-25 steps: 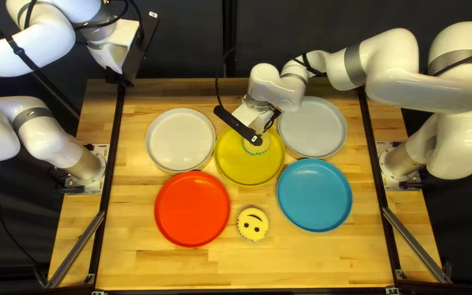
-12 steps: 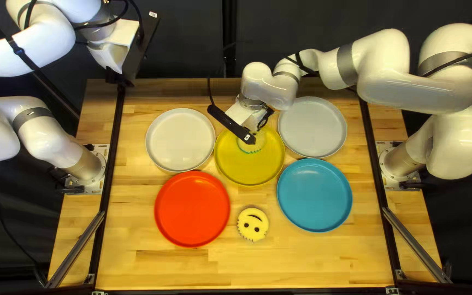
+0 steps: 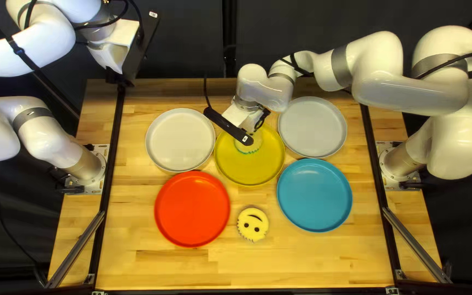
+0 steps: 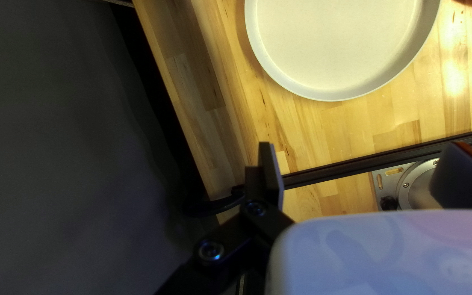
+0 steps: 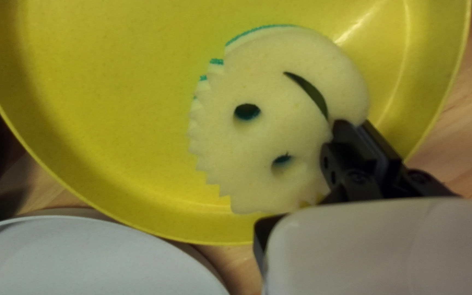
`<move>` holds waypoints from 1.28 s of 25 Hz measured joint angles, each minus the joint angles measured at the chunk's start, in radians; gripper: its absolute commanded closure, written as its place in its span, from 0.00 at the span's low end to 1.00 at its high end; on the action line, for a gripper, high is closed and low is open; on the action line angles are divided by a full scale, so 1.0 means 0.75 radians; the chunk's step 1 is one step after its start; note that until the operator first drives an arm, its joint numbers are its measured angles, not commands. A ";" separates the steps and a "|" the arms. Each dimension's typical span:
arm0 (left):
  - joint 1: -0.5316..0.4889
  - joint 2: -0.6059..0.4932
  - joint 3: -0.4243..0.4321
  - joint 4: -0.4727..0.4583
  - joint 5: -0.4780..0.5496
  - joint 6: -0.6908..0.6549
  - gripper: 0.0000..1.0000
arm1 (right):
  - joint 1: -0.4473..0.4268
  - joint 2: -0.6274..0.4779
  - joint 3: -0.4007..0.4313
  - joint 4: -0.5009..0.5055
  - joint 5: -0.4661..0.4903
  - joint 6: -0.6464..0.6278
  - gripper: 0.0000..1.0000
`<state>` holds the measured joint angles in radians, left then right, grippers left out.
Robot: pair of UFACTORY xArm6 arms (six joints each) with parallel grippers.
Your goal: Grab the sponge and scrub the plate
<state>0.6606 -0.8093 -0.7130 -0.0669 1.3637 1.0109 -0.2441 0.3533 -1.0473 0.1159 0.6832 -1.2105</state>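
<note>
My right gripper (image 3: 254,124) is over the yellow plate (image 3: 252,170), with a pale yellow smiley sponge (image 3: 248,146) below it, partly hidden by the wrist. Up close in the right wrist view, the right gripper (image 5: 356,134) is shut on the edge of the sponge (image 5: 269,134), near its mouth slit. Green shows along the sponge's underside, which lies against or just above the plate (image 5: 110,98); contact cannot be told. My left gripper (image 3: 114,75) is raised beyond the table's far left corner. Its fingers stand wide apart with nothing between them, the left gripper (image 4: 364,166) being open.
Around the yellow plate are a white plate (image 3: 180,140), a grey plate (image 3: 312,127), a red plate (image 3: 192,208) and a blue plate (image 3: 314,195). A second smiley sponge (image 3: 253,224) lies on the table between red and blue. Black rails flank the work area.
My right gripper and its sponge have slid a short way toward the left of the top left view, staying over the yellow plate. The left arm has kept its place.
</note>
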 measured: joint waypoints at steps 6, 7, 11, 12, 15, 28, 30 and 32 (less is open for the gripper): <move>0.000 0.000 0.000 0.000 0.000 0.000 0.00 | 0.018 -0.039 0.014 -0.027 0.019 0.063 1.00; 0.000 0.000 0.000 0.000 0.000 0.000 0.00 | 0.025 -0.023 -0.010 -0.033 0.023 0.073 1.00; 0.000 0.000 0.000 0.000 0.000 0.000 0.00 | 0.057 0.090 -0.159 -0.042 0.038 0.083 1.00; 0.000 0.000 0.000 0.000 0.000 0.000 0.00 | 0.066 0.120 -0.204 -0.043 0.044 0.083 1.00; 0.000 0.000 0.000 0.000 0.000 0.000 0.00 | 0.091 0.199 -0.320 -0.054 0.065 0.083 1.00; 0.000 0.000 0.000 0.000 0.000 0.000 0.00 | 0.088 0.060 -0.075 -0.063 -0.006 0.069 1.00; 0.000 0.000 0.000 0.000 0.000 0.000 0.00 | 0.079 -0.002 0.009 -0.060 -0.023 0.078 1.00; 0.000 0.000 0.000 0.000 0.000 0.000 0.00 | 0.073 -0.046 0.065 -0.059 -0.032 0.090 1.00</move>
<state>0.6606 -0.8093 -0.7130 -0.0669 1.3637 1.0109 -0.1893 0.3185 -0.9985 0.0715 0.6595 -1.1428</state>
